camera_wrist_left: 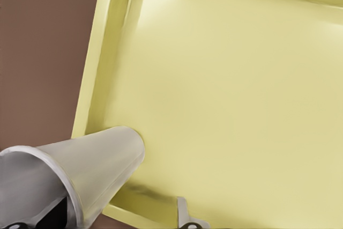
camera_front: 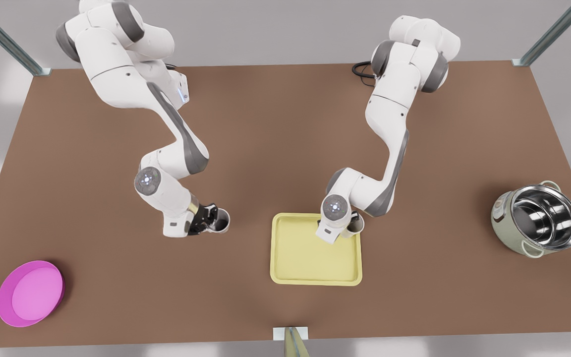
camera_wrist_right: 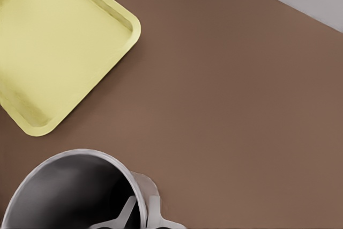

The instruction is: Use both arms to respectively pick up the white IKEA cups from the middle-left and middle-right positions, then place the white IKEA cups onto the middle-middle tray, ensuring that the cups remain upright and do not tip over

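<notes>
**Two cups gripped, one over the tray's corner, one out on the desk**

The left gripper [camera_front: 352,224] belongs to the arm on the front view's right. It is clenched on a small plain white tapered cup [camera_front: 356,224] at the far-right corner of the flat pale yellow rectangular tray [camera_front: 285,267], roughly the 1 o'clock corner of the tray in the front view. In the left wrist view this cup [camera_wrist_left: 102,162] has its narrow base over the tray's floor, and its long axis runs from the wide mouth by the camera down to that base, so it reads as about upright, mouth up. Whether the base touches the tray cannot be told. One gripper finger [camera_wrist_left: 182,213] shows against the tray floor.

The right gripper [camera_front: 209,218] is on the arm at the front view's left. It grasps the second white cup [camera_front: 219,220] by its wall, one finger [camera_wrist_right: 123,214] inside the dark interior and one outside. This cup [camera_wrist_right: 64,186] stands mouth up, long axis vertical, over the bare brown desk [camera_front: 285,124], well apart from the tray at about its 9 o'clock in the front view.

A round magenta-pink dish [camera_front: 30,293] sits near the desk's 8 o'clock corner, and a pale green steel-lined pot [camera_front: 537,218] at about 3 o'clock.
</notes>
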`<act>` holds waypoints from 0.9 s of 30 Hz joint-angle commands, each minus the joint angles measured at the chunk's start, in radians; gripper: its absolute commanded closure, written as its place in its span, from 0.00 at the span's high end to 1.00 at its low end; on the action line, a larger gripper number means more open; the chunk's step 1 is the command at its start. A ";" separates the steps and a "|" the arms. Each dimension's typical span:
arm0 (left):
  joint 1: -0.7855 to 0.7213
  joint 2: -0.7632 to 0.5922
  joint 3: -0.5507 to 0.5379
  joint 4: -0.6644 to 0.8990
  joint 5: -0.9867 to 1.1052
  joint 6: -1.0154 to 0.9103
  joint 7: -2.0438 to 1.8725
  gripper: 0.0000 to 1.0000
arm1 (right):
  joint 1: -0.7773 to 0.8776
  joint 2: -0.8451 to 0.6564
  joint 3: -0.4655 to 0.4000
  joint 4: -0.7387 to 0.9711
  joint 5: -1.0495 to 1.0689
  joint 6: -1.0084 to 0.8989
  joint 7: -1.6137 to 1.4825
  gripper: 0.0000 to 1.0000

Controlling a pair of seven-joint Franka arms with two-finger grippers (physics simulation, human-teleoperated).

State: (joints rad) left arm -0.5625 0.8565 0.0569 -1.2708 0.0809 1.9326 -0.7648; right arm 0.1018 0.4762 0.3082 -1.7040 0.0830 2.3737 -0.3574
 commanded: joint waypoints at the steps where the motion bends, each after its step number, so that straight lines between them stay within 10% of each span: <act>1: 0.001 -0.004 0.000 0.001 0.008 -0.014 -0.202 1.00 | 0.021 0.027 0.000 0.044 0.008 -0.021 0.046 0.21; 18: 0.161 -0.085 -0.155 0.191 -0.021 -0.302 -0.197 1.00 | 0.257 0.406 -0.004 0.461 -0.005 -0.008 0.327 0.21; 22: 0.378 -0.316 -0.256 0.211 -0.003 -0.687 0.352 1.00 | 0.271 0.437 -0.004 0.518 0.001 -0.013 0.333 0.21; 27: 0.360 -0.651 -0.104 -0.130 -0.016 -0.584 0.533 1.00 | 0.280 0.473 -0.034 0.560 -0.005 -0.014 0.351 0.21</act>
State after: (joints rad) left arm -0.1898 0.2381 -0.0709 -1.3708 0.0803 1.4326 -0.6854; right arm 0.3796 0.9485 0.2828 -1.1492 0.0894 2.3548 -0.1408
